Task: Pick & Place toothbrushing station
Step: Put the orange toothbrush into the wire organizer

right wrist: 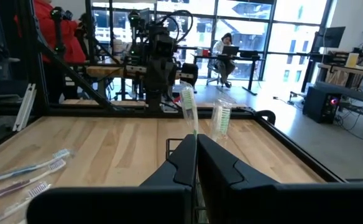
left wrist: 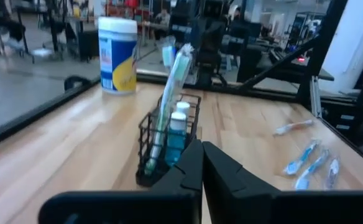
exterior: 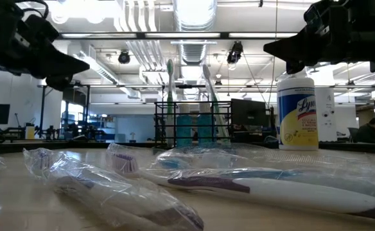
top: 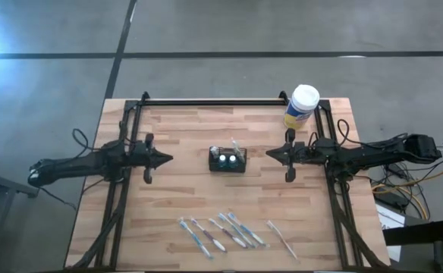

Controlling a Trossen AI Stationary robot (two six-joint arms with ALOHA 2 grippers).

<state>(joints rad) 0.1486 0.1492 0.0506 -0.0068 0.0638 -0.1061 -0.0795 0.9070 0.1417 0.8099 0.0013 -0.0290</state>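
Now we see the left end effector (top: 167,158) hovering over the left side of the light wood-plank counter (top: 176,205), fingers pressed together, pointed at the basket and well apart from it. Mid-counter sits the black wire-mesh basket (top: 227,161), upright. Inside stand two toothpaste tubes (top: 227,159) with white caps, green-blue bodies, plus two upright toothbrushes (left wrist: 169,93); one is green-white in the left wrist view. We can't read any writing on the tubes.

Along the near edge of the counter lie the loose toothbrushes (top: 223,231), a fanned row in clear plastic wrappers, with one more (top: 281,236) a bit apart to the right. In the low view the wrapped brushes fill the foreground; the nearest has a white handle with purple grip.

Right of the basket, the right end effector (top: 268,154) hovers with fingers pressed together, aimed at the basket, near but not touching.

At the far right corner stands the canister (top: 301,106), white lid, yellow-blue label; the low view shows "Ly" on it, rest cut off by the curve.

Black metal rails (top: 214,101) frame the counter. Grey concrete floor with dark lines around it. Behind: open workshop, ceiling ducts and strip lights, big windows, desks, monitors, a seated person (right wrist: 222,53) at a desk, and another in red (right wrist: 51,37) by the window side.
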